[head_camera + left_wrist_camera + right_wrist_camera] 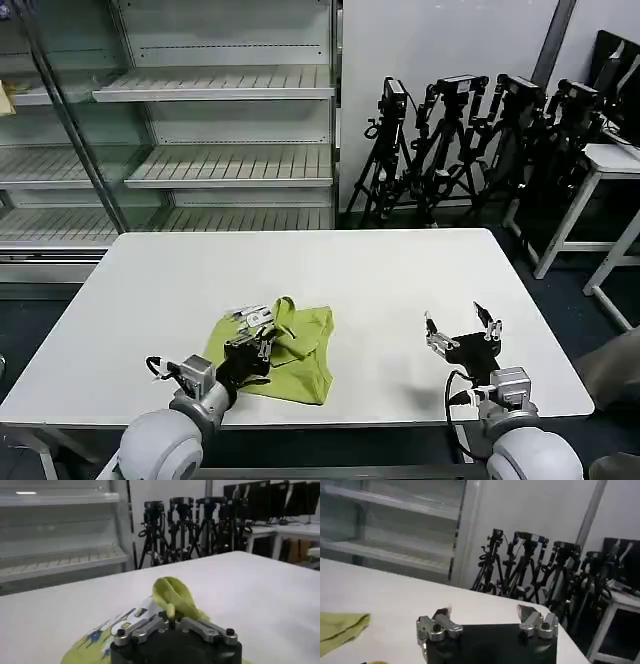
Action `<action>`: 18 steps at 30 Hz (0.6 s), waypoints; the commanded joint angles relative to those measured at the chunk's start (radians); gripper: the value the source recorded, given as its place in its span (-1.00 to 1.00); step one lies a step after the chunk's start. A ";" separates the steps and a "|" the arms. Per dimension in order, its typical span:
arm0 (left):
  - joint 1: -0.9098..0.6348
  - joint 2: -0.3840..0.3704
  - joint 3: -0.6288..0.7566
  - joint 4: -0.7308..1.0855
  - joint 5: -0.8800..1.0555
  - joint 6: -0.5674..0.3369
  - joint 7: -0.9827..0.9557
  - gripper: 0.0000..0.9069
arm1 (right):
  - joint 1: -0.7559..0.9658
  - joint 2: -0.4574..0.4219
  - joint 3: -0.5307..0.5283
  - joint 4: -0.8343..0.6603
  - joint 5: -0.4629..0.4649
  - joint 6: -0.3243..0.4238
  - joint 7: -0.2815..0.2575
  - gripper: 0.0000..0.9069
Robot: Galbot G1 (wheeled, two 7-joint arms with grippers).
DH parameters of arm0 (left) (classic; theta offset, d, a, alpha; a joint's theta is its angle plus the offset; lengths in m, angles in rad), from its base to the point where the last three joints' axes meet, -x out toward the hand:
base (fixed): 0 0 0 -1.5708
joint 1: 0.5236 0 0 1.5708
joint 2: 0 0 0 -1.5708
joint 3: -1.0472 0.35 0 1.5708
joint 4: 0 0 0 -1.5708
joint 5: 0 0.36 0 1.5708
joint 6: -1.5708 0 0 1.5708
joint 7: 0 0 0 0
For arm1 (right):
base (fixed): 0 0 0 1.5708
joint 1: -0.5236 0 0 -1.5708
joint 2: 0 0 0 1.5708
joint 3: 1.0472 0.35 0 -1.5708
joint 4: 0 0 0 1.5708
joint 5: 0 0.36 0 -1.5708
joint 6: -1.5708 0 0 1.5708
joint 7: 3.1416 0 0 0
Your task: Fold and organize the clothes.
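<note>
Shirt: lime T-shirt (285, 352) lying crumpled on the near left part of the white table (380, 290), thin soft cloth, bunched into folds with one ridge pulled up.
Hidden: my left arm covers the shirt's near left corner in the head view; I cannot make out the neckline or sleeves in the heap; in the left wrist view the gripper body blocks most of the cloth, and in the right wrist view the shirt (340, 629) is cut off at the picture's edge.
Left gripper: my left gripper (255, 330) sits over the shirt's left side, clenched on a raised fold of the shirt (172, 596) that sticks up between the fingers.
Right gripper: my right gripper (462, 326) hovers above bare table well to the right of the shirt, fingers (527, 614) spread apart and holding nothing.
Surface: smooth, matte, white tabletop with rounded corners.
Room: empty white slatted shelves (215, 90) behind the table; a cluster of black tripods (470, 140) against the wall; another white table (610, 165) at far right.
</note>
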 commanded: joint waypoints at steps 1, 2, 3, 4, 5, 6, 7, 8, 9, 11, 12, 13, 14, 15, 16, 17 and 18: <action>-0.059 -0.018 0.074 0.078 0.031 0.002 -0.029 -0.98 | -0.005 0.001 0.018 0.007 -0.001 0.001 -0.001 1.00; -0.060 -0.022 0.077 0.077 0.030 0.001 -0.026 -0.98 | -0.003 0.000 0.016 0.005 -0.001 0.001 0.000 1.00; -0.061 -0.024 0.079 0.075 0.030 0.001 -0.028 -0.98 | 0.000 0.000 0.015 0.003 -0.001 0.001 0.000 1.00; -0.062 -0.031 0.087 0.070 0.031 0.001 -0.030 -0.98 | 0.002 0.001 0.014 0.002 -0.001 0.001 0.000 1.00; -0.062 -0.033 0.091 0.068 0.033 0.001 -0.029 -0.98 | 0.005 0.002 0.012 0.001 -0.001 0.000 0.001 1.00; -0.062 -0.034 0.093 0.064 0.034 0.001 -0.029 -0.98 | 0.006 0.002 0.010 0.001 -0.001 0.000 0.001 1.00; -0.064 -0.036 0.095 0.064 0.034 0.001 -0.028 -0.76 | 0.007 0.002 0.007 0.002 -0.002 0.000 0.001 1.00; -0.069 -0.037 0.096 0.069 0.034 0.000 -0.028 0.13 | 0.008 0.001 0.006 0.002 -0.002 0.000 0.000 1.00; -0.071 -0.039 0.097 0.073 0.033 -0.009 -0.028 0.73 | 0.008 0.001 0.004 0.003 -0.003 0.000 0.001 1.00; -0.082 -0.046 0.104 0.094 0.033 -0.053 -0.038 0.98 | 0.008 0.003 0.003 0.004 -0.003 0.000 0.000 1.00; -0.084 -0.048 0.105 0.098 0.035 -0.062 -0.037 1.00 | 0.007 0.003 0.004 0.004 -0.003 0.001 0.000 1.00; -0.087 -0.052 0.113 0.099 0.036 -0.076 -0.037 1.00 | 0.005 0.004 0.005 0.002 -0.004 0.002 -0.001 1.00; -0.089 -0.059 0.118 0.099 0.033 -0.092 -0.038 1.00 | 0.004 0.005 0.006 0.000 -0.004 0.003 -0.001 1.00; -0.090 -0.063 0.125 0.099 0.032 -0.113 -0.043 1.00 | 0.004 0.006 0.007 -0.004 -0.004 0.004 -0.001 1.00; -0.094 -0.071 0.131 0.100 0.032 -0.124 -0.044 1.00 | 0.004 0.006 0.008 -0.005 -0.004 0.005 0.000 1.00; -0.097 -0.078 0.134 0.099 0.031 -0.126 -0.043 1.00 | 0.003 0.007 0.010 -0.007 -0.004 0.005 0.000 1.00; -0.104 -0.087 0.134 0.099 0.031 -0.133 -0.044 1.00 | 0.002 0.008 0.011 -0.006 -0.004 0.005 -0.001 1.00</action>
